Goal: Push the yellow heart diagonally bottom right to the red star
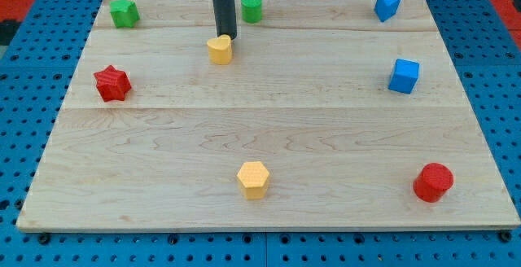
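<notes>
Camera view, two yellow blocks, two red, two green, two blue, tip (227,37) touching yellow heart (220,50)

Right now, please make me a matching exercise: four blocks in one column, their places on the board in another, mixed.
Blocks:
1. red star
2. yellow heart
3. red cylinder
4. yellow hexagon

Places:
A. bottom middle
B. left edge
C. touching my tip, near the top
D. bottom right corner

Pairs: 1-B, 2-C, 3-D, 4-A
</notes>
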